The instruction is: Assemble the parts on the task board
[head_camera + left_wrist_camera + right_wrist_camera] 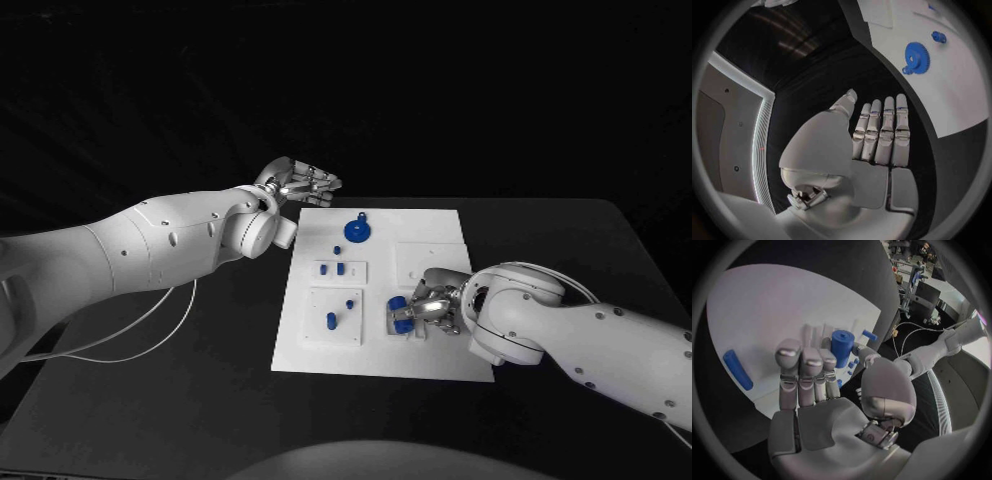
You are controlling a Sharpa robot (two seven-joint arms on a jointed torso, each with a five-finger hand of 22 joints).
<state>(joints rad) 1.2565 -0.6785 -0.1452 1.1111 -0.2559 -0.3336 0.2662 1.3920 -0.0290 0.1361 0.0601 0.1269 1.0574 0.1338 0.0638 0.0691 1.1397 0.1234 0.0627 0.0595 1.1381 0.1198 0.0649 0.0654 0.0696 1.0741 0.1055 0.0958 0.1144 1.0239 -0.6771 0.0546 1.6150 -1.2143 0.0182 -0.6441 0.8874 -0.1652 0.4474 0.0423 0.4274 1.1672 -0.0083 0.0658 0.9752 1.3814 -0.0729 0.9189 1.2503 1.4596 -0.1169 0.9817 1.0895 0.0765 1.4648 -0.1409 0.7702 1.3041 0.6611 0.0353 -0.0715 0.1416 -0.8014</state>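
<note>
Task board (pixel 433 350) flat on black table (pixel 173 400); right hand (pixel 428 310) grips blue cylinder (pixel 842 347), left hand (pixel 296 184) released.

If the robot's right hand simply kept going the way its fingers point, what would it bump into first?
Most likely the white tray under the blue cylinder: in the right wrist view the cylinder is between the thumb and fingers of the right hand, over the task board.
</note>
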